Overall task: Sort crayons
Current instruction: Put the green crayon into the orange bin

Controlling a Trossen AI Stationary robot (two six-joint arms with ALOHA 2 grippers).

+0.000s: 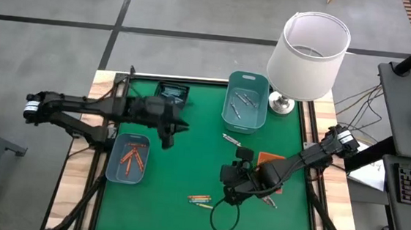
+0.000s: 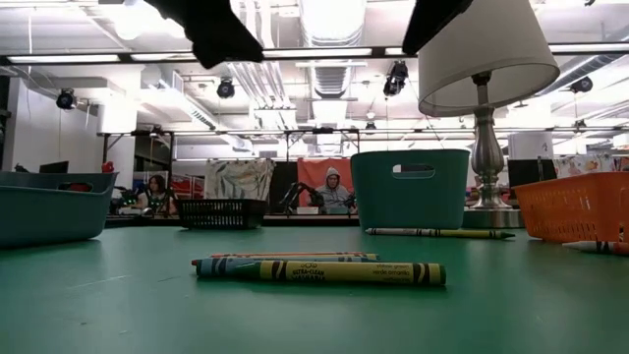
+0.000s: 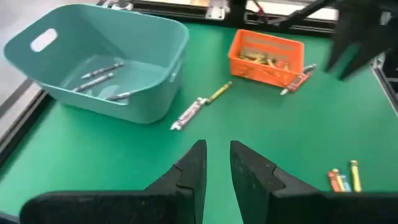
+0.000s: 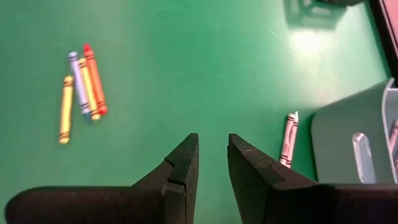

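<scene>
Overhead, lamp on green table.

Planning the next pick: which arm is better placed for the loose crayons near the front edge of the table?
Probably the right. Its gripper hangs empty close beside the crayons, and its wrist view shows them just ahead. The left gripper, also empty, sits farther back, near the tray holding orange crayons.

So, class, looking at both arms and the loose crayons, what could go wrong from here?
1. The four loose crayons lie touching side by side; the right gripper, its fingers narrowly apart and empty, might nudge or lift two at once.
2. A crayon leans against the orange basket; reaching for it may shove the basket.
3. The lamp stands beside the teal bin; an arm dropping crayons there could bump it.
</scene>
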